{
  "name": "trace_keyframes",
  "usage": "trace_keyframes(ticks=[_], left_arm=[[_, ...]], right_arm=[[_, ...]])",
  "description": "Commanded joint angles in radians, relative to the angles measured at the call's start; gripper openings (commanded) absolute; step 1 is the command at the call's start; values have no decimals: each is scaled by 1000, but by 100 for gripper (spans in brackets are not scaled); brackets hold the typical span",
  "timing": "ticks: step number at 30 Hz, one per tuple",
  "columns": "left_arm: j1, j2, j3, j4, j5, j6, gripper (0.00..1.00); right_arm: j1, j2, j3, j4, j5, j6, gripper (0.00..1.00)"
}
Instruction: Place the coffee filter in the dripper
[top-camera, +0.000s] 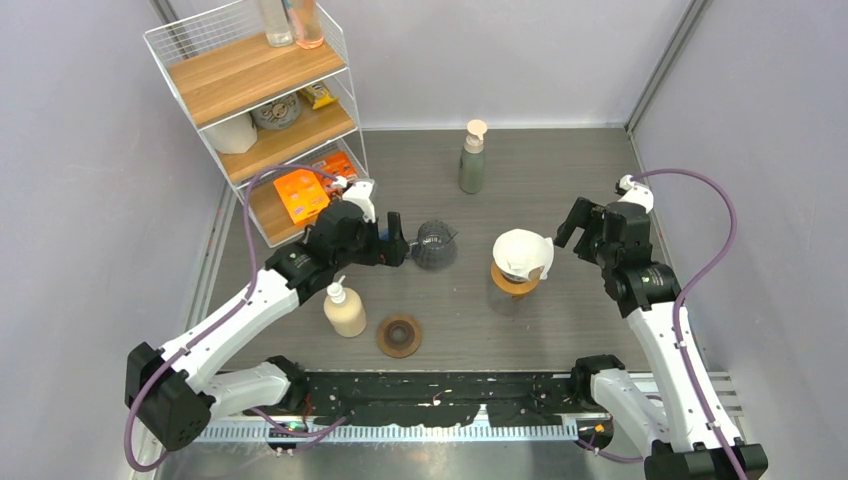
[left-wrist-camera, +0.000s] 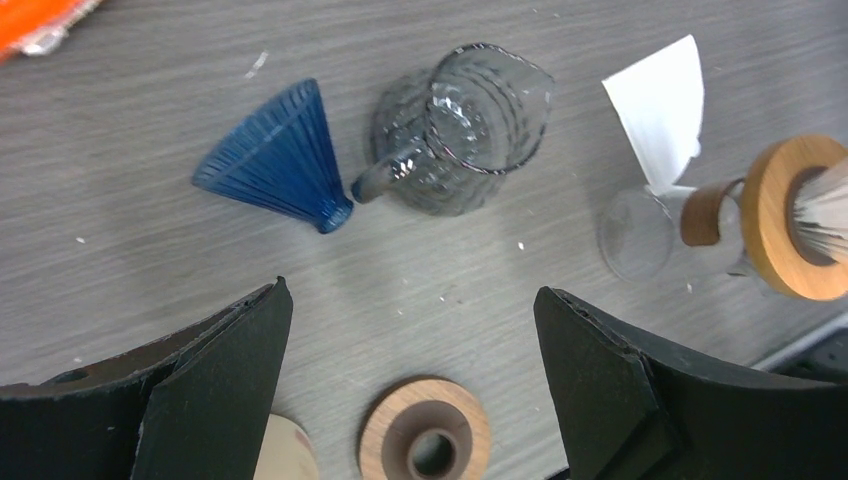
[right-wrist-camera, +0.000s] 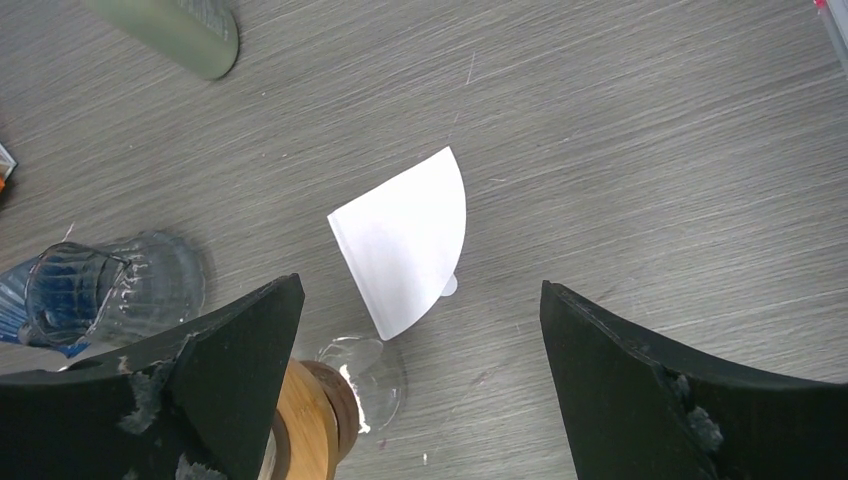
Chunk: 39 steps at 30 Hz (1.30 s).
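Observation:
The white folded coffee filter (right-wrist-camera: 405, 240) (left-wrist-camera: 660, 105) (top-camera: 521, 252) lies on the table, its tip beside a glass stand with a wooden collar (top-camera: 515, 282) (left-wrist-camera: 800, 215). The dripper (left-wrist-camera: 275, 160), a blue ribbed cone, lies on its side left of a glass pitcher (left-wrist-camera: 460, 130) (top-camera: 437, 244). In the top view my left arm hides it. My left gripper (left-wrist-camera: 410, 290) (top-camera: 400, 240) hovers open just short of the dripper and pitcher, holding nothing. My right gripper (right-wrist-camera: 420, 285) (top-camera: 572, 230) is open to the right of the filter, and nothing sits between its fingers.
A wooden ring (top-camera: 399, 335) (left-wrist-camera: 425, 440) lies near the front, beside a beige pump bottle (top-camera: 343, 308). A green bottle (top-camera: 472, 160) stands at the back. A wire shelf rack (top-camera: 270, 110) fills the back left corner. Walls close both sides.

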Motion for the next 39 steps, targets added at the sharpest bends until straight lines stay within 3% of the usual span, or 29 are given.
trace_keyframes(ticks=[1, 12, 18, 27, 39], left_arm=[[-13, -26, 3, -39, 94, -60, 100], [-284, 35, -19, -225, 32, -152, 97], [-343, 93, -99, -161, 164, -247, 82], [-418, 217, -60, -209, 28, -302, 72], [-438, 318, -49, -199, -38, -330, 59]], right_arm=[[-6, -8, -9, 65, 50, 9, 96], [-5, -5, -22, 70, 49, 6, 95], [-5, 3, -24, 72, 48, 6, 95], [-5, 7, -27, 72, 44, 9, 95], [-6, 20, -26, 72, 37, 7, 95]])
